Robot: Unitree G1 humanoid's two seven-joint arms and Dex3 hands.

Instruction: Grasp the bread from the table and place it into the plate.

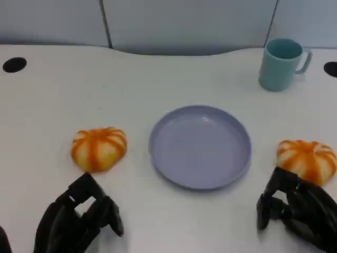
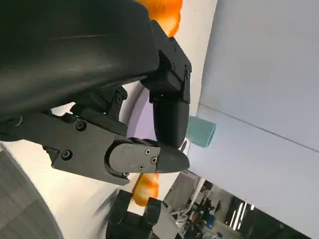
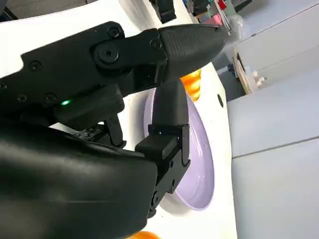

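Two round orange-and-white striped bread buns lie on the white table: one bread (image 1: 99,149) left of the plate, the other bread (image 1: 307,159) to its right. Between them sits the empty lavender plate (image 1: 200,146). My left hand (image 1: 79,219) hovers near the front edge, just in front of the left bread, fingers closed and holding nothing. My right hand (image 1: 297,208) sits right in front of the right bread, also empty with fingers closed. The left wrist view shows my left hand (image 2: 139,124) with the plate (image 2: 138,112) beyond it. In the right wrist view my right hand (image 3: 149,89) stands before the plate (image 3: 199,159).
A teal mug (image 1: 281,64) stands at the back right of the table. Dark round holes (image 1: 14,64) mark the table's far left and far right. A grey panel wall runs behind the table.
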